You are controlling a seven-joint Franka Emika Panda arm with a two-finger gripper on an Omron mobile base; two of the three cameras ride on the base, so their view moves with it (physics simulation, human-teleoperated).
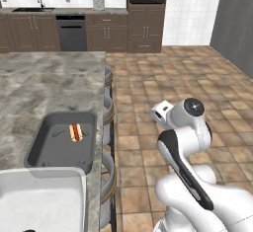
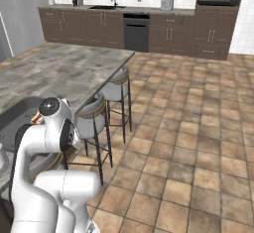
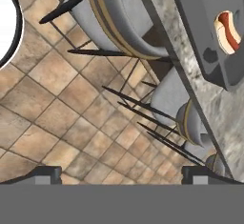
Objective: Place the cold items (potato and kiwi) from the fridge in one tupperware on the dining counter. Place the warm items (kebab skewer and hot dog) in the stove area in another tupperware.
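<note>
1. Pincer [image 3: 121,174] is showing in the hand view with its two dark tips standing wide apart and gripping nothing, looking over bar stools [image 3: 119,23] and tiled floor [image 3: 57,113]; the hot dog [image 3: 228,31] is lying inside the grey tupperware [image 3: 205,51] on the marble surface [image 3: 224,118].
2. Left base view is showing the hot dog [image 1: 75,132] resting in the grey tupperware [image 1: 44,152], just beyond a white tupperware [image 1: 42,201]; the arm [image 1: 188,142] is standing beside the surface [image 1: 44,78].
3. Right base view is showing the arm [image 2: 49,143] rising near the stools [image 2: 94,118].
</note>
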